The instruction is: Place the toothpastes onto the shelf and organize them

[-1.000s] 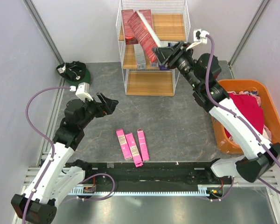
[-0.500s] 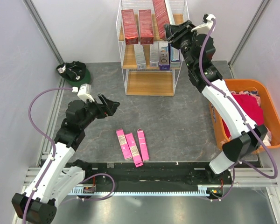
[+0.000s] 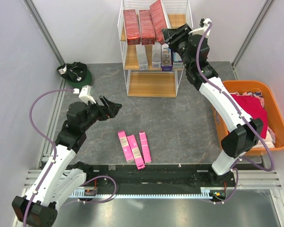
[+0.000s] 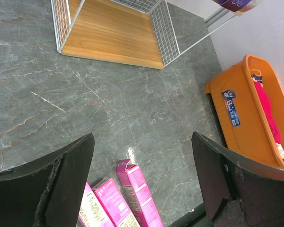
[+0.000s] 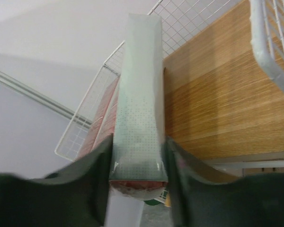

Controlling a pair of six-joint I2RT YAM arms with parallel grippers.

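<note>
The shelf (image 3: 124, 47) is a white wire rack at the back of the table. On its top board two dark red toothpastes (image 3: 131, 21) (image 3: 146, 21) lie side by side. My right gripper (image 3: 167, 34) is shut on a third dark red box (image 3: 158, 16), tilted just right of them. From the right wrist, that box (image 5: 139, 94) runs out between the fingers (image 5: 138, 165) over the top board (image 5: 217, 104). Silver, blue and purple boxes (image 3: 155, 56) stand on the middle board. Three pink boxes (image 3: 133, 146) lie on the table. My left gripper (image 3: 111, 106) hangs open above and left of them; from its wrist the jaws (image 4: 142, 137) frame the pink boxes (image 4: 137, 194).
An orange tub (image 3: 246, 84) with red cloth stands at the right, also visible from the left wrist (image 4: 236, 109). A green and black object (image 3: 75, 72) lies at the back left. The shelf's bottom board (image 4: 113, 38) is bare. A black rail runs along the near edge.
My right arm moved the dark red box from in front of the shelf to the top board, beside the two red boxes. The left arm barely moved.
</note>
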